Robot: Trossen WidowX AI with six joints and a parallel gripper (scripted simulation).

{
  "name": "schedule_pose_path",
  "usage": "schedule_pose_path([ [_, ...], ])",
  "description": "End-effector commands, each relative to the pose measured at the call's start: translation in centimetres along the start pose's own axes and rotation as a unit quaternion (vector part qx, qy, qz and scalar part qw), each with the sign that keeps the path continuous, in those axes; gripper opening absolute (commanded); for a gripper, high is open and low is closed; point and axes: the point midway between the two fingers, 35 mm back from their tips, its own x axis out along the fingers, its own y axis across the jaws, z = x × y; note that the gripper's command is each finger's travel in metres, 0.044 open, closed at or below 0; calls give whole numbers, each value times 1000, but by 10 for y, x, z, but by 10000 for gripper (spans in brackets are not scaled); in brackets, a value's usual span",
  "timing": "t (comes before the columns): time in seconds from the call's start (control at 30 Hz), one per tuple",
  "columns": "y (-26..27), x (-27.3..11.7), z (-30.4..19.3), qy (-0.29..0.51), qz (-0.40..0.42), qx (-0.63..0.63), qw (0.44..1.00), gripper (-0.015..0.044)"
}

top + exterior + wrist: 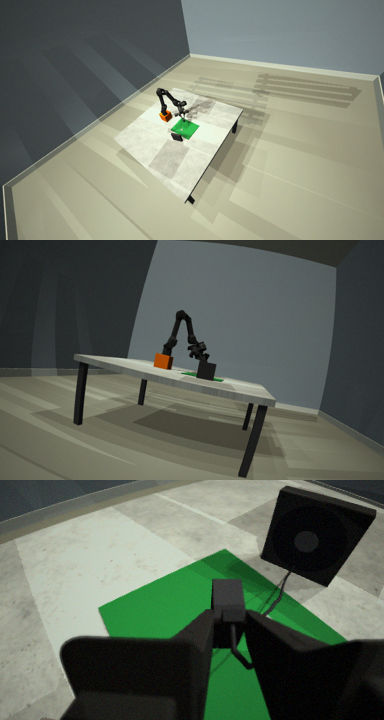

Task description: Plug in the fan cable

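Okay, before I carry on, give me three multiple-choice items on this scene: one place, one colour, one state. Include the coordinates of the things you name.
1. Where is the fan (176, 137) (206, 370) (306, 541)?
A) On the floor
B) On the table, beside the board
C) On the orange block

2. What colour is the board (189, 129) (218, 379) (165, 607)?
A) Green
B) Blue
C) Red

3. How is the plug (228, 597)?
A) Lying on the table
B) Inside the fan
C) Gripped by the fingers

Key:
1 B: the top view shows it standing on the table (169, 158) (113, 367) (65, 555) by the board's edge.
2 A: all three views show it green.
3 C: the wrist view shows the plug between the fingers.
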Motion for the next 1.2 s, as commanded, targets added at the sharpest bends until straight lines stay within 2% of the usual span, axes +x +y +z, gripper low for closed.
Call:
schedule_pose_path([
  [0.0, 0, 0, -3, -3, -1, 3, 1000, 0],
  [1.17, 0, 6, -34, -2, -1, 3, 1000, 0],
])
